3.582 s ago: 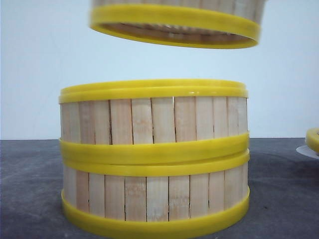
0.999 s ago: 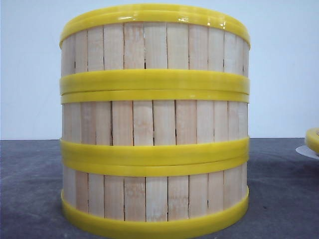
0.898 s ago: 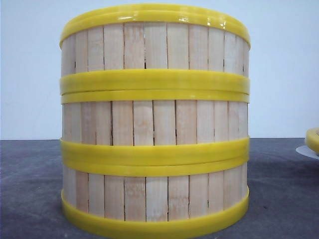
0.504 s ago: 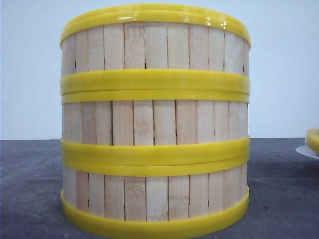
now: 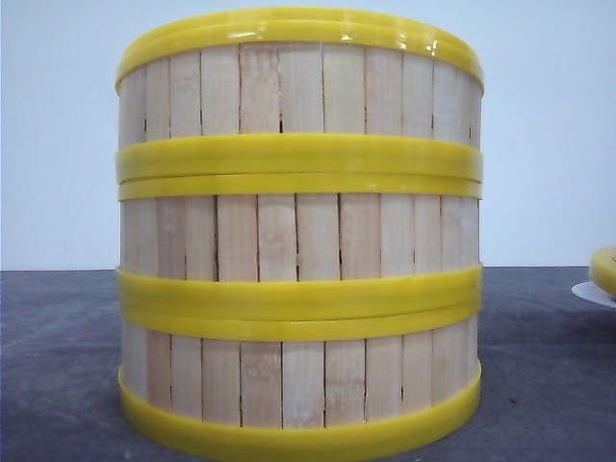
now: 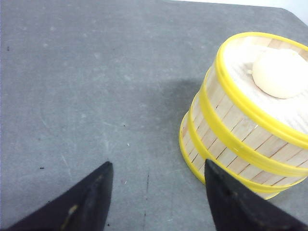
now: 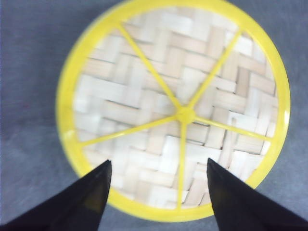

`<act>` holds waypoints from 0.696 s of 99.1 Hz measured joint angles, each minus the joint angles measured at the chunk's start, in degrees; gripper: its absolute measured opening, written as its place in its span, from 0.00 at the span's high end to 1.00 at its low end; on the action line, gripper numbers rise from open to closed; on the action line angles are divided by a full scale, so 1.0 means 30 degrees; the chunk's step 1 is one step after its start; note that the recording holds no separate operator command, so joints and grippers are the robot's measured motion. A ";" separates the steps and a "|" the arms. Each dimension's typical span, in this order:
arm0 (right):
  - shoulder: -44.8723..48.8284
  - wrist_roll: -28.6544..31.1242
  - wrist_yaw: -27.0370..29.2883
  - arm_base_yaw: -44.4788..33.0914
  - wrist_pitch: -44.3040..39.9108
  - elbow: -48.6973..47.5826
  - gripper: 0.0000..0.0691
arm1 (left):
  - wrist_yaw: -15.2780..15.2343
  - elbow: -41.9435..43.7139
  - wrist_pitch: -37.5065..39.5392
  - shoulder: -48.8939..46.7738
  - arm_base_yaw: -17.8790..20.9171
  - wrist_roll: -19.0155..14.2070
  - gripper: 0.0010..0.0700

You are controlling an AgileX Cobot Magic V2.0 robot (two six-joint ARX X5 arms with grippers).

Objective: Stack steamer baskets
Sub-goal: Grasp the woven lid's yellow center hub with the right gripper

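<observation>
Yellow-rimmed steamer baskets (image 5: pixel 298 236) stand three high on the grey table (image 5: pixel 58 366), rims seated flush so the stack holds, while the left gripper (image 6: pixel 156 192) beside it and the right gripper (image 7: pixel 156 192), above a woven lid (image 7: pixel 173 103), hang spread and empty.

A three-tier stack of steamer baskets (image 5: pixel 298 241) stood upright on the grey table (image 5: pixel 58 366), blocking the middle of the front view. Bare tabletop lay open on both sides of it. In the left wrist view, a white bun (image 6: pixel 280 73) sat in the open top tier. Beneath the spread right gripper (image 7: pixel 156 175) lay a woven yellow-rimmed lid (image 7: pixel 173 108), with open table around it.
</observation>
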 joint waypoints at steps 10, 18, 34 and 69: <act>0.0372 0.0080 0.0000 -0.0408 0.0525 -0.0233 0.44 | 0.0000 0.0000 -0.0299 -0.0007 0.0000 0.0000 0.50; 0.0576 0.0138 0.0000 -0.0532 0.1020 -0.0233 0.44 | 0.0000 0.0000 -0.0423 0.0000 0.0000 0.0000 0.50; 0.1399 0.0270 -0.0007 -0.0612 0.1435 -0.0233 0.44 | 0.0000 0.0000 -0.0423 -0.0007 0.0000 0.0007 0.50; 0.3373 0.0277 0.0095 -0.0619 0.2324 -0.0233 0.53 | 0.0000 0.0000 -0.1304 -0.0007 0.0000 0.0007 0.50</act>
